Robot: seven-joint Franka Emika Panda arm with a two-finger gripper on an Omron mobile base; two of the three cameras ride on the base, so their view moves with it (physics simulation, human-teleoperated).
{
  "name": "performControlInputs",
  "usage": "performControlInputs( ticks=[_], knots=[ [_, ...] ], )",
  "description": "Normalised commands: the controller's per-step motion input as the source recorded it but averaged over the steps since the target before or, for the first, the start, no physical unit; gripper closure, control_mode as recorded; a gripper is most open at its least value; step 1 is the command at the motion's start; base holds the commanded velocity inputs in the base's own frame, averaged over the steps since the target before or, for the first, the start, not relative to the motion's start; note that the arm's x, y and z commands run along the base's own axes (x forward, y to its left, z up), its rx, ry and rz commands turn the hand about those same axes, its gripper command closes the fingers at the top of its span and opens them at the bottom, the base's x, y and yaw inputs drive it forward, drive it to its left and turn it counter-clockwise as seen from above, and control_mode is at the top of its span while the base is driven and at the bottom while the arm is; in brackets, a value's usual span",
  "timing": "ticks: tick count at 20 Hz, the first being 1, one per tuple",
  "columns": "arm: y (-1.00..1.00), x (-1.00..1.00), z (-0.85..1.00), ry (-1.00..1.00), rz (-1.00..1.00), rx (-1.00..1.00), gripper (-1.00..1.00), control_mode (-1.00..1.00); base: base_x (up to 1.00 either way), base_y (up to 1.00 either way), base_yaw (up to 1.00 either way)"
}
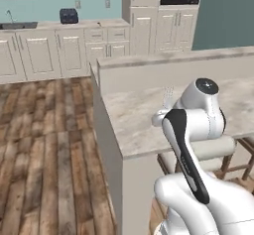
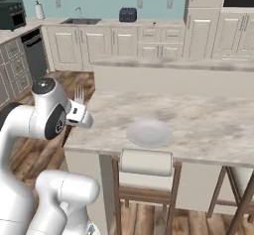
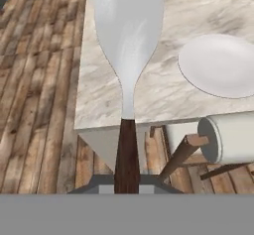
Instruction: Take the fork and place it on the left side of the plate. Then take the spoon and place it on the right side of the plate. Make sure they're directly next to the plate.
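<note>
In the hand view, the gripper (image 3: 127,188) at bottom centre was clamped on the fork (image 3: 128,45) by its dark handle, tines pointing up the frame. The plate (image 3: 221,65) lay at right on the counter (image 3: 104,97). Lowering the fork flat, just beside the plate's left rim, would do well.

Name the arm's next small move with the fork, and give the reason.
Probably carry the fork over the counter and lower it beside the plate on its left. The gripper holds it by the dark handle, raised near the counter's edge, apart from the plate.
</note>
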Motion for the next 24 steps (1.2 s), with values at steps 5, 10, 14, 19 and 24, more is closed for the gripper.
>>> performControlInputs(
  ticks=[5, 10, 14, 19, 24],
  knots=[
    [0.00, 0.00, 0.00, 0.00, 0.00, 0.00, 1.00, 1.00, 0.14, -0.76, 0.32],
    [0.00, 0.00, 0.00, 0.00, 0.00, 0.00, 1.00, 1.00, 0.70, -0.41, 0.22],
    [0.00, 0.00, 0.00, 0.00, 0.00, 0.00, 1.00, 1.00, 0.46, -0.08, 0.13],
    [0.00, 0.00, 0.00, 0.00, 0.00, 0.00, 1.00, 1.00, 0.29, -0.01, 0.07],
    [0.00, 0.03, -0.41, 0.08, 0.00, -0.03, 1.00, -1.00, 0.00, 0.00, 0.00]
  ],
)
